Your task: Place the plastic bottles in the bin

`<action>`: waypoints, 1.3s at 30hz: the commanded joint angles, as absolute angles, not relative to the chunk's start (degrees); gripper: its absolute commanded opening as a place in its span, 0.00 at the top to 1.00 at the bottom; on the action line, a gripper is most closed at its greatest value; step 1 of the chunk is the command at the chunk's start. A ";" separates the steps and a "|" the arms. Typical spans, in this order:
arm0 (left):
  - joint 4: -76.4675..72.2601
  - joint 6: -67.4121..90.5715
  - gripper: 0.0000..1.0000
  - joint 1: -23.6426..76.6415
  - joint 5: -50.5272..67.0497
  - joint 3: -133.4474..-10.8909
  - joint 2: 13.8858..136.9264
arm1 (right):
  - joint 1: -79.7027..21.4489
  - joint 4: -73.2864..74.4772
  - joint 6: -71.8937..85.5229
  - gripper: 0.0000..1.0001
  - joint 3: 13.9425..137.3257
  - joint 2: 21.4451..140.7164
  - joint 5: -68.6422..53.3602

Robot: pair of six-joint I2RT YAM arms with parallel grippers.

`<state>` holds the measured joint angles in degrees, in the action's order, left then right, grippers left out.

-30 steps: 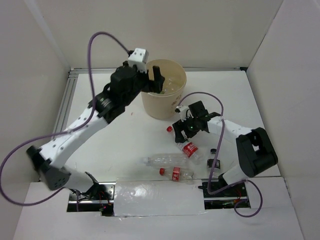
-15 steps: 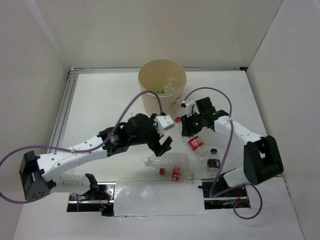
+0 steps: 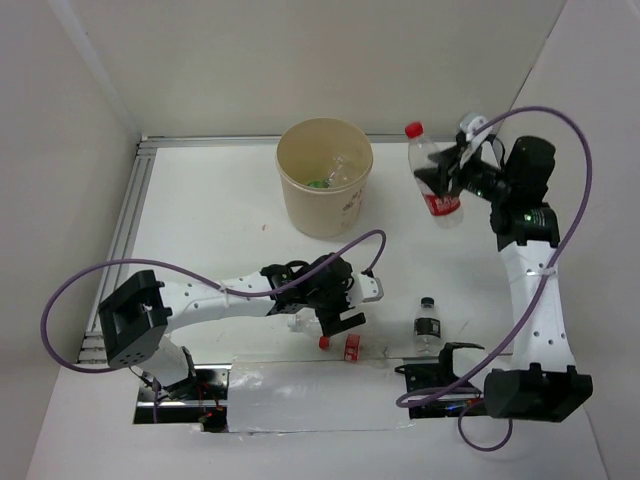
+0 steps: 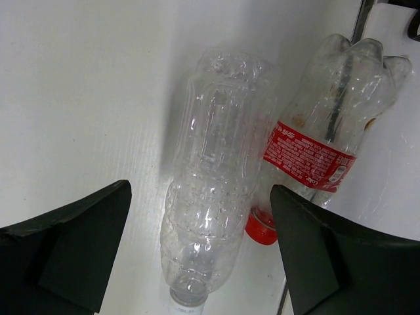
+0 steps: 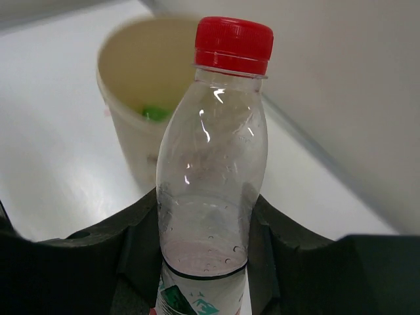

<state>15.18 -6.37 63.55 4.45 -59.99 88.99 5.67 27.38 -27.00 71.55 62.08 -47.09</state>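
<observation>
The beige bin (image 3: 300, 205) stands at the back centre, with a green bottle (image 3: 318, 183) and a clear one inside. My right gripper (image 3: 450, 176) is shut on a red-capped bottle (image 3: 432, 180) and holds it in the air to the right of the bin. In the right wrist view the bottle (image 5: 213, 164) stands upright between the pads, with the bin (image 5: 131, 131) beyond it. My left gripper (image 3: 336, 308) is open and low over a clear unlabelled bottle (image 4: 213, 190), with one finger on each side of it. A red-labelled bottle (image 4: 325, 125) lies beside it.
A small black-capped bottle (image 3: 427, 325) lies on the table at the front right. The red-labelled bottle (image 3: 352, 347) lies near the front edge by the taped strip (image 3: 300, 400). White walls enclose the table on three sides.
My left arm has swung from the bin down to the bottles at the front. My right gripper has lifted the red-capped bottle off the table and carried it up and right.
</observation>
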 commanded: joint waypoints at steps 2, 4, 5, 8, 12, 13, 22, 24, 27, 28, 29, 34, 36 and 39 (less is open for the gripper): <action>11.17 -9.32 0.00 63.98 5.54 -61.00 89.64 | 2.74 1.52 -10.14 0.78 81.54 72.13 -57.57; 10.64 -9.32 0.00 63.98 5.54 -60.47 89.65 | -2.34 -0.35 -7.65 0.72 89.59 80.80 -57.57; 10.63 -8.71 0.00 63.98 5.54 -59.77 90.17 | -4.03 -0.35 -7.65 0.72 91.91 83.30 -57.05; 9.06 -8.09 0.00 63.98 5.54 -58.54 90.18 | -10.08 -5.35 -7.65 0.71 97.37 90.25 -56.34; 7.83 -6.86 0.00 63.98 5.01 -58.54 90.97 | -14.67 -4.75 -7.65 0.67 107.03 100.17 -55.81; 7.82 -6.33 0.00 63.98 5.01 -58.01 91.58 | -15.20 -4.22 -6.17 0.64 108.70 104.11 -55.81; 5.98 -5.80 0.00 63.98 3.26 -57.48 95.27 | -13.81 -2.29 -1.24 0.05 115.84 110.49 -54.57; 5.98 -5.80 0.03 63.98 2.72 -57.48 96.41 | -12.58 -1.42 -0.09 0.05 115.84 108.73 -54.58; 5.36 -6.42 0.10 63.98 1.41 -58.00 98.52 | -8.46 -0.18 1.57 0.05 111.65 103.73 -55.98; 5.36 -6.42 0.17 63.98 1.41 -58.01 99.74 | -7.22 -0.18 2.10 0.05 109.97 102.23 -57.29; 5.36 -7.03 0.21 63.98 1.41 -58.70 100.45 | -5.99 1.04 2.11 0.05 108.04 100.65 -57.91; 6.06 -5.72 0.70 62.67 3.08 -62.22 103.18 | 3.92 5.44 -0.96 0.05 92.76 88.78 -59.15; 7.55 -5.10 0.98 62.05 3.00 -63.97 102.49 | 7.63 12.16 -5.06 0.08 89.92 85.36 -58.62; 8.17 -4.57 1.00 62.05 2.21 -67.93 97.31 | 14.75 21.06 -12.10 0.16 84.48 82.54 -60.02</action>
